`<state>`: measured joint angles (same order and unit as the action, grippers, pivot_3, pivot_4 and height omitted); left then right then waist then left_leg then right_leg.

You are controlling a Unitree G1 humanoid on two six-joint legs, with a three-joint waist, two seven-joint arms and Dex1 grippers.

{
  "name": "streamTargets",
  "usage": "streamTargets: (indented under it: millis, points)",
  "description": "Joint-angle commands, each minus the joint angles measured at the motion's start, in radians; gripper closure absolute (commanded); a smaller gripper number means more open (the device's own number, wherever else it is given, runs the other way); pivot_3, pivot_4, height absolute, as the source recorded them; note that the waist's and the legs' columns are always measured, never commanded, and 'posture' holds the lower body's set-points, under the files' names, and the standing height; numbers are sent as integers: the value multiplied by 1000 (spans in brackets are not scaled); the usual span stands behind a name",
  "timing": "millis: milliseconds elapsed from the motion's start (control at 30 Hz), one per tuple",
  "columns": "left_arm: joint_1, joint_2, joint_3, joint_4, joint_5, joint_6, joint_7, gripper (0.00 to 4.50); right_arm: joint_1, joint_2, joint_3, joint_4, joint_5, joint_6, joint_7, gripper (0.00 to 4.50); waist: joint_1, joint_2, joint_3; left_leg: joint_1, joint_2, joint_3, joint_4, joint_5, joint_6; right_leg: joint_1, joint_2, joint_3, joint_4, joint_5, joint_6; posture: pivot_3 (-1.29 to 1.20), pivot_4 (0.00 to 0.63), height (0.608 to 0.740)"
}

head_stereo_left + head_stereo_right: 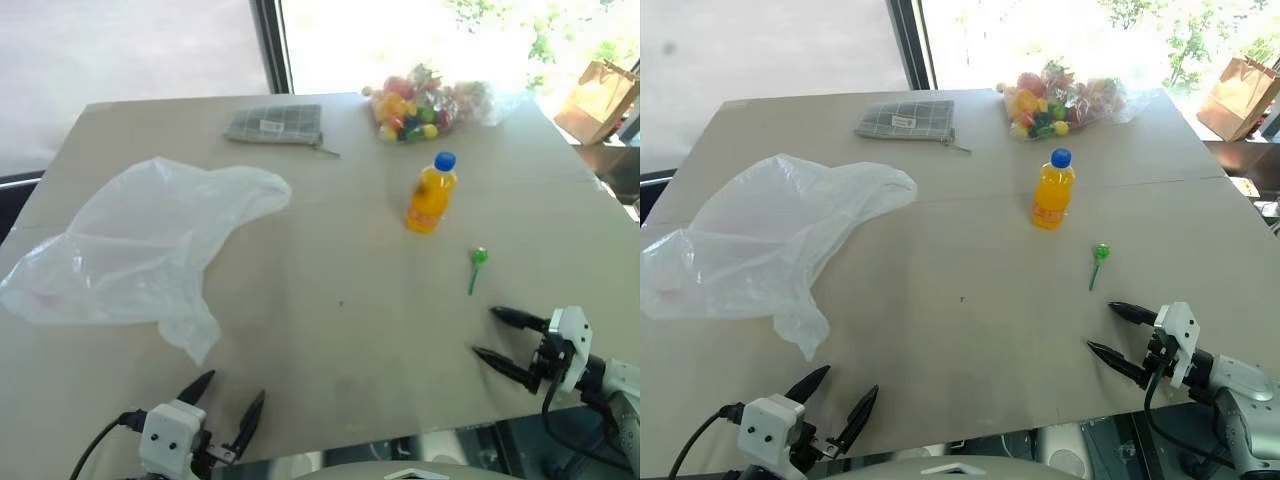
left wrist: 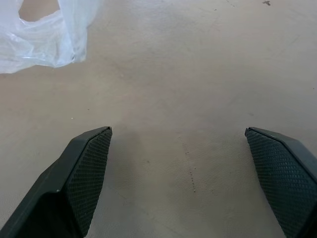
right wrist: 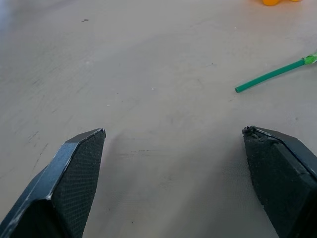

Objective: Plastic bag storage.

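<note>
**Both claws spread and empty, bag waiting off the left arm**

The left gripper (image 1: 227,407) is hovering at the near edge of the table (image 1: 330,300) with its two black fingers spread wide and nothing between them. The right gripper (image 1: 498,335) is sitting at the near right edge, jaws equally wide apart and empty, pointing inward across the tabletop.

The plastic bag (image 1: 150,240) is lying flat on the table ahead of the left gripper and a little to its left, its nearest corner hanging close in front of that claw's fingers but not touching them. The right gripper is well apart from it, across the width of the table, so the left arm is looking like the nearer one for a first grab. The bag's long axis is running diagonally, from the near-left table edge up toward the middle.

The bag is showing as thin, translucent white, crinkled and collapsed, with a loose handle loop visible in the left wrist view (image 2: 47,34).

Further out, an orange juice bottle (image 1: 431,192), a bag of colourful sweets (image 1: 425,105) and a checked pouch (image 1: 275,124) are resting on the table, with a green lollipop nearer, just ahead of the right gripper.
</note>
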<state>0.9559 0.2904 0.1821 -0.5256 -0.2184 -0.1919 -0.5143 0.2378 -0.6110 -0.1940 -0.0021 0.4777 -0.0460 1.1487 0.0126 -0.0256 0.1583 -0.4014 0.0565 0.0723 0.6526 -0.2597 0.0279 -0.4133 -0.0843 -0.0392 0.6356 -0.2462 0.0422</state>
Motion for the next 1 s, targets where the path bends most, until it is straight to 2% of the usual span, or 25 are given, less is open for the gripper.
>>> streamTargets:
  millis: [33, 267, 767, 900, 1000]
  points:
    - [-7, -30, -28, -11, 27, -52, 26, 28, -29, -9, 2, 21, -1, -13, 20, 0, 0, 0, 0, 0, 0, 0, 0, 0, 0, 0, 0, 0, 0, 0, 0, 0, 150, 740]
    - [-27, -59, -41, 25, 34, -107, 38, 28, -69, -10, 3, 123, -28, -80, 62, 0, 0, -1, 0, 0, 0, 0, 2, 0, 0, 1, 0, 0, 1, 0, 0, 0, 150, 740]
    - [-58, -52, -50, 26, 44, -106, 46, 28, -94, 10, 14, 168, -36, -115, 65, 0, 0, -2, -1, 1, 0, 0, 7, 0, 0, 2, 1, 0, 5, 0, 0, 0, 150, 740]
    - [-56, -68, -39, 59, 140, -133, 101, 28, -95, 11, 19, 153, -15, -115, 95, 0, 0, -1, -1, 1, 0, 0, 10, 0, 0, 2, 1, 0, 6, 0, 0, 0, 150, 740]
    - [-26, -91, -19, 48, 213, -173, 157, 28, -81, -1, 37, 51, 49, -80, 163, 0, 0, -1, -1, 1, 0, 0, 11, 0, 0, 3, 1, 0, 7, 0, 0, 0, 150, 740]
